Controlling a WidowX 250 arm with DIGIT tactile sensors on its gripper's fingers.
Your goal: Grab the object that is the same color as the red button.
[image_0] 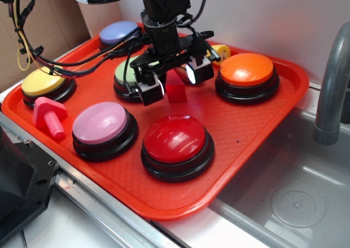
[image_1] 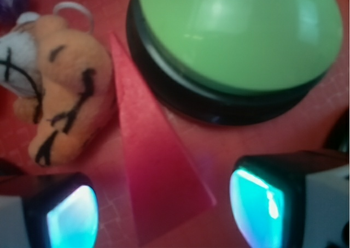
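Open end effector straddles the matte red wedge (flat-faced, triangular).

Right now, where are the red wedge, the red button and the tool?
red wedge [image_1: 158, 188], wrist view, on its sloping face.
red button [image_0: 176, 137], exterior view, on the dome's top.
tool [image_0: 174, 82], exterior view, midway between its fingertips, open around the wedge.

The exterior view is bright and evenly lit, and mostly sharp. Light comes from above: the red button shows white glare on its glossy dome, and soft short shadows lie under the buttons on the tray. The wrist view is blurred and soft everywhere, most on the striped plush toy. The pads of the jaws glow cyan there.
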